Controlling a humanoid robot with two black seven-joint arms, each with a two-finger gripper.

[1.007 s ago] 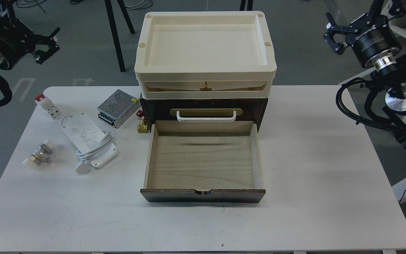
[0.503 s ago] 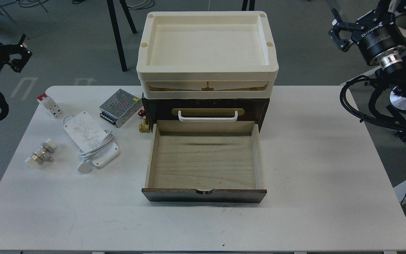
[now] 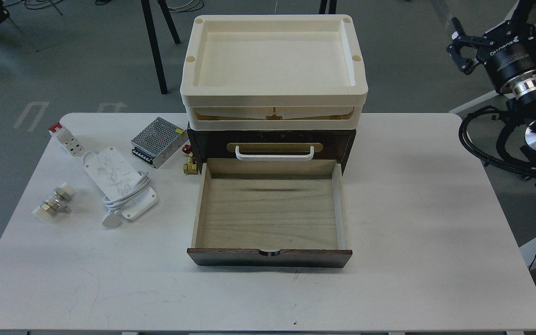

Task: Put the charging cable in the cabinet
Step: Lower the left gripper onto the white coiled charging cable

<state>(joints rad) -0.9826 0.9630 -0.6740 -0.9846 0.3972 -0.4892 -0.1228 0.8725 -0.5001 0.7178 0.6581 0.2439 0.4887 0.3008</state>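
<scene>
Where the head view looks down on the white table (image 3: pixel 389 279), the cabinet (image 3: pixel 270 139) stands at centre far, dark brown, with a white handle (image 3: pixel 274 153) on a brass plate and a cream tray (image 3: pixel 273 88) stacked on top. Its pale wood drawer (image 3: pixel 270 211) is pulled out toward the near edge and lies bare inside.

Left of the drawer, well apart from it, the charging cable (image 3: pixel 120 182) lies flat on the table: a scuffed white block wrapped by a white cord, whose round puck (image 3: pixel 110 221) rests just beside the block's near corner. Farther back sits a silver perforated metal box (image 3: pixel 159 142); a small brass fitting (image 3: pixel 189 165) is just beside the cabinet's left side. At far left lies a small white block with a red tip (image 3: pixel 65 138); nearer, a small metal fitting with white ends (image 3: pixel 54 204).

Right gripper (image 3: pixel 462 49): upper right, off the table, fingers spread, holding nothing. Left gripper: out of frame.
</scene>
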